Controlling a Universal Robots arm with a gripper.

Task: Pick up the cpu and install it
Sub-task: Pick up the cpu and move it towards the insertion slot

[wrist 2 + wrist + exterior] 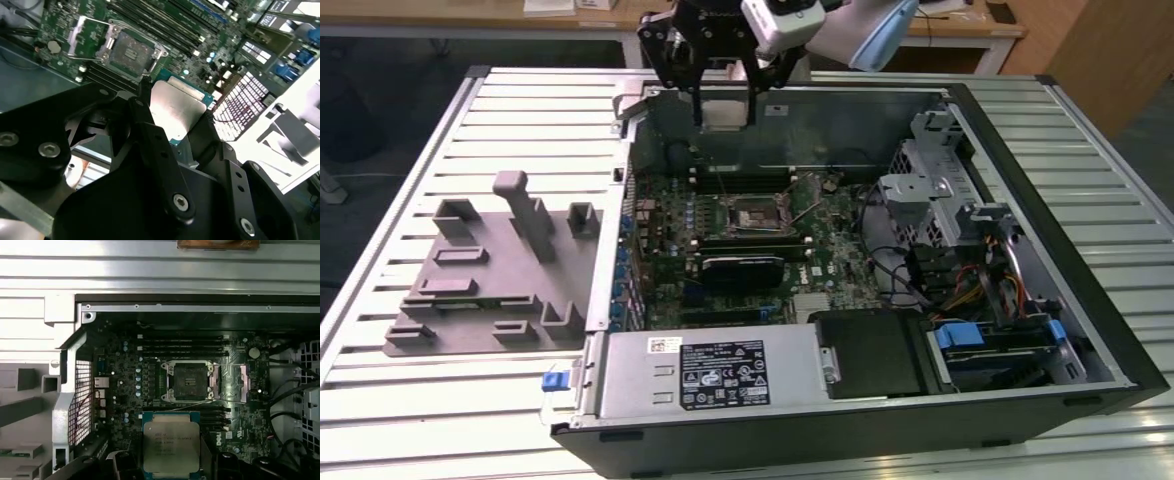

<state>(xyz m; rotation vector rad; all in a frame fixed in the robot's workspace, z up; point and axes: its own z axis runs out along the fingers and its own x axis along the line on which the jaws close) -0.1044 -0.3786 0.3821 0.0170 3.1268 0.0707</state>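
black claw (175,114) gripping cpu (177,105) by opposite edges, well clear of motherboard socket (127,50)

This looks like a work lab: a big black open computer box (881,445) lies on a silver ridged metal table (427,420) beside a grey plastic block (467,300), with pale wooden desks (607,17) behind.

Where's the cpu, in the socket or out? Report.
Out: the shiny silver square cpu sits between the jaws, apart from the empty black socket frame.
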